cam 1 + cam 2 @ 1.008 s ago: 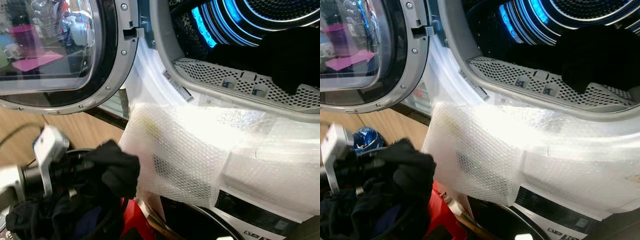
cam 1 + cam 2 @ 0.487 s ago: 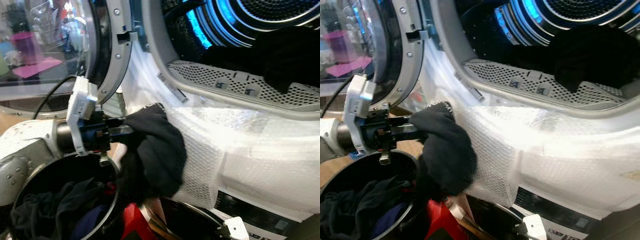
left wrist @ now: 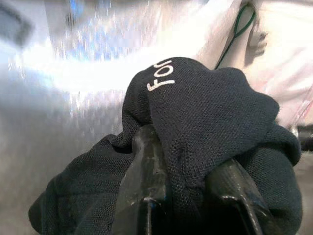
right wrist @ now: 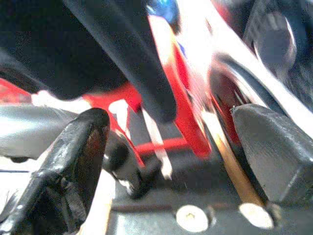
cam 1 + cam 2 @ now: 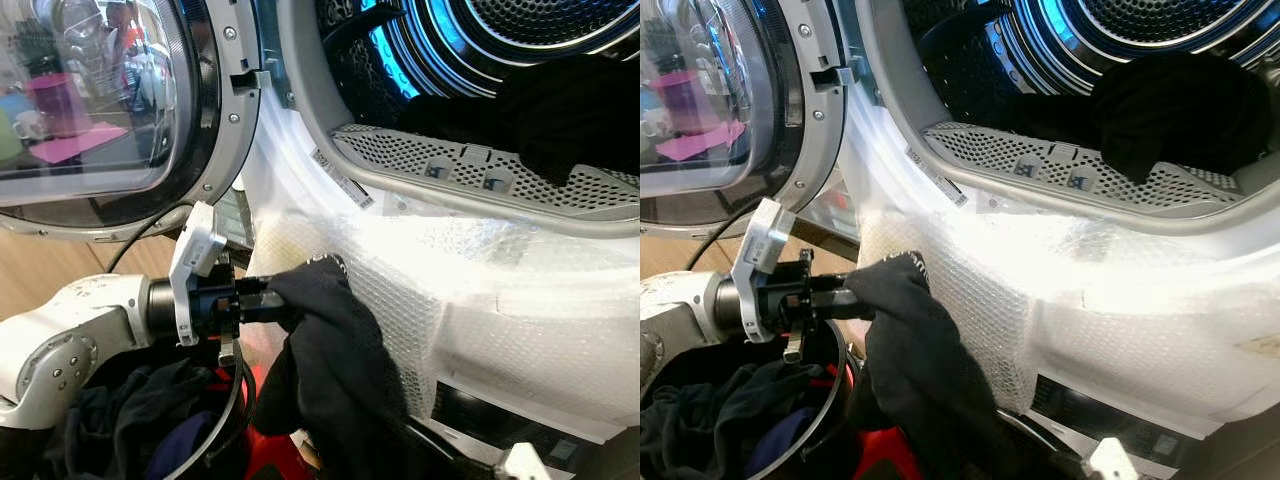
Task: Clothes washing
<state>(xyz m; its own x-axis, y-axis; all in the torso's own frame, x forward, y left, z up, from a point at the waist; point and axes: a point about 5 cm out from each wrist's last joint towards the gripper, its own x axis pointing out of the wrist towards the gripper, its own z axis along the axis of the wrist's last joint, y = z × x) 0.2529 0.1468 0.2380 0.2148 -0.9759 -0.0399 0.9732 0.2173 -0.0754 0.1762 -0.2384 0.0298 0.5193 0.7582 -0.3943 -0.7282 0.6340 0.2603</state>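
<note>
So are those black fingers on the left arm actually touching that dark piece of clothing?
Touching. In the left wrist view the left gripper has both fingers pinching a fold of the dark garment, cloth wrapped over them.

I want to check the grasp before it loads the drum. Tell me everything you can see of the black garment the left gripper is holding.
The black garment is a dark, fine-knit fabric with white lettering near its pinched top fold. The left gripper is shut on that fold, a finger on either side. The rest hangs limp and crumpled below, against the bubble wrap on the machine's front, beside the black basket of clothes and below the drum opening.
</note>
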